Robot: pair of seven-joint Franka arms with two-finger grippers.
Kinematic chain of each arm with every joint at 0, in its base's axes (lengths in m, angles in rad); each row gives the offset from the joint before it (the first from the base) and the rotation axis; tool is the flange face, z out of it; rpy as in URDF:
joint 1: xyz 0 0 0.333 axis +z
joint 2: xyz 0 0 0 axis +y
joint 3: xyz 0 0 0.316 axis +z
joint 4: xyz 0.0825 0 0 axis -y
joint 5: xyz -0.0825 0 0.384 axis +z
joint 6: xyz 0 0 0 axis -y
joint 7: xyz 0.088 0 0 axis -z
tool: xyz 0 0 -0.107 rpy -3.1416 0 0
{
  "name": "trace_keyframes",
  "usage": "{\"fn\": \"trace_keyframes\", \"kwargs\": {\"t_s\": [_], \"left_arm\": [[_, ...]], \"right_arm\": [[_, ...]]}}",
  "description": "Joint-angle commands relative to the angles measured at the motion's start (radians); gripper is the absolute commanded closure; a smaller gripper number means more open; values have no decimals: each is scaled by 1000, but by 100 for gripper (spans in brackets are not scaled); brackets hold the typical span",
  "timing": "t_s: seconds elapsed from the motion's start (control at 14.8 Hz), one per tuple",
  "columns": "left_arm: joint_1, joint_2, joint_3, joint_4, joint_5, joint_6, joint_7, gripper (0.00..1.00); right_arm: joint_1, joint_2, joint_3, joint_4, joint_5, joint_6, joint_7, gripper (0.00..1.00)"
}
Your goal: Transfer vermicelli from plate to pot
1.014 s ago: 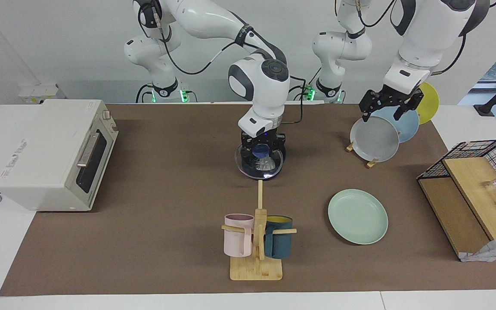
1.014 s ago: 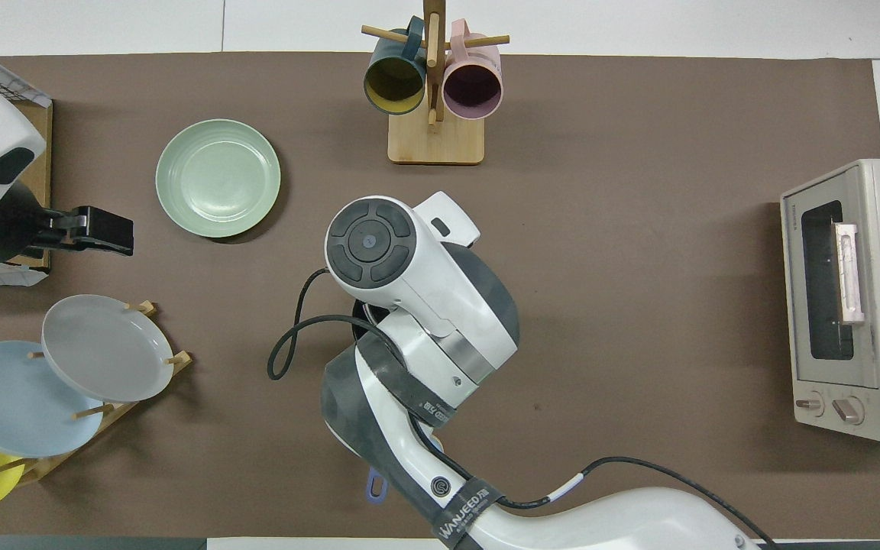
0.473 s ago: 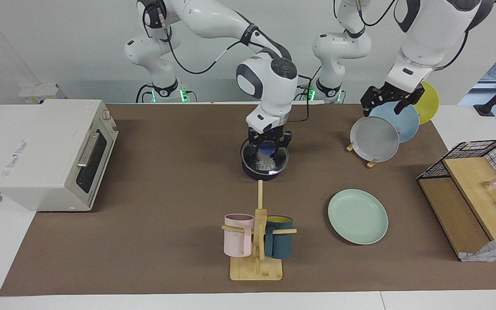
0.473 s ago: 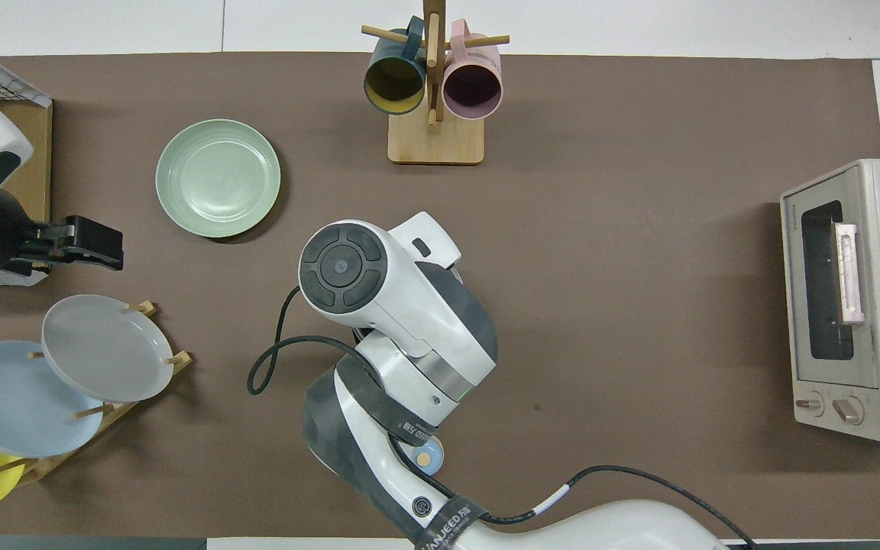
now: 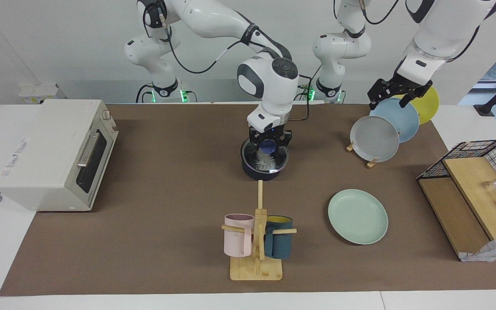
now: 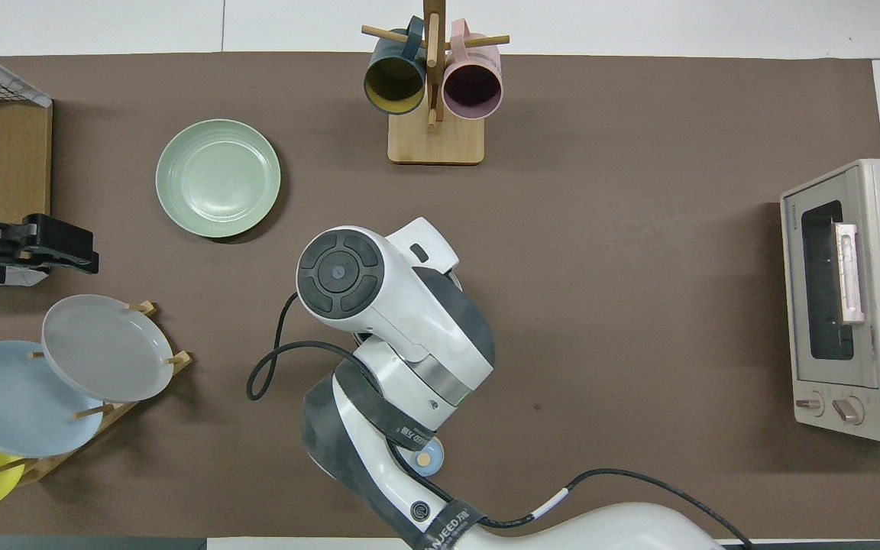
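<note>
The dark navy pot (image 5: 264,171) stands in the middle of the table, near the robots. A glass lid (image 5: 280,158) with a blue knob (image 5: 267,148) sits on it. Whitish vermicelli (image 5: 265,162) shows through the lid inside the pot. My right gripper (image 5: 269,142) is over the pot, shut on the lid's knob. In the overhead view the right arm (image 6: 390,321) hides the pot. The mint-green plate (image 5: 358,216) is empty; it also shows in the overhead view (image 6: 218,177). My left gripper (image 5: 396,94) is open and empty in the air over the plate rack, and shows in the overhead view (image 6: 46,248).
A rack holds a grey plate (image 5: 375,138), a light blue plate (image 5: 403,118) and a yellow plate (image 5: 429,101). A mug tree (image 5: 257,241) carries a pink mug and a dark teal mug. A toaster oven (image 5: 54,153) and a wire basket (image 5: 480,163) stand at the table's two ends.
My right gripper has shifted the glass lid into place on the pot. My left gripper has risen and drawn back from the grey plate toward its own end of the table.
</note>
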Motion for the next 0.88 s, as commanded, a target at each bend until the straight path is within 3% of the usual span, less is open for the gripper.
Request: {"fn": "trace_keyframes", "kwargs": {"t_s": [0.0,0.81], "left_arm": [[18,-4,-10,-22,-16,27,6,0],[43,3,-25,-14,-21,25,5,0]], "right_arm": [[-1,-30,12,-40,1,-8,30,67],[-7,-75,15,-98,2,-16,30,67]]}}
